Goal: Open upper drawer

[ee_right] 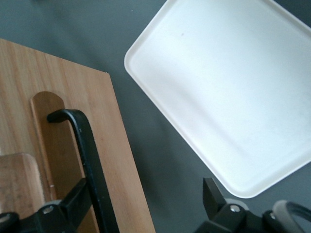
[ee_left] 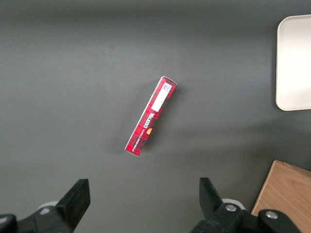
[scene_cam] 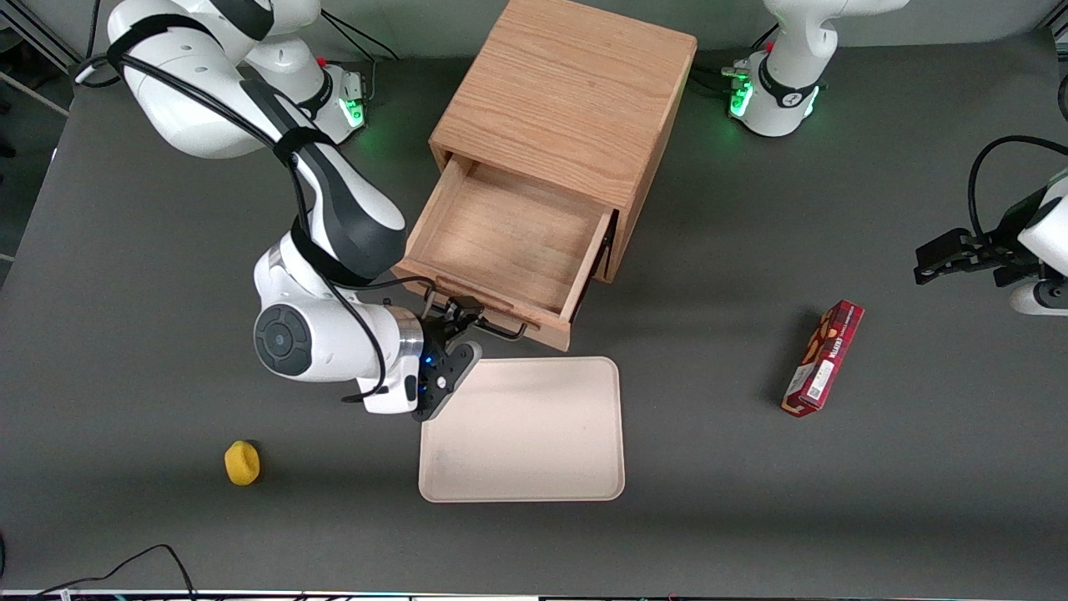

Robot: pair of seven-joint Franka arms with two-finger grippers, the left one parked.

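Dark grey matte tabletop. On it, the gripper [scene_cam: 464,319] sits at the black wire handle [ee_right: 90,160], jaws apart with the handle between them, seemingly unclamped. Just above, the light-oak upper drawer [scene_cam: 509,238] stands pulled well out, seemingly nearly done. A smooth cream tray [scene_cam: 534,434] lies beside the jaws.

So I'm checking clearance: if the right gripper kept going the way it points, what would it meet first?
Probably the upper drawer front: the gripper already sits at its black handle. Depth is unclear.
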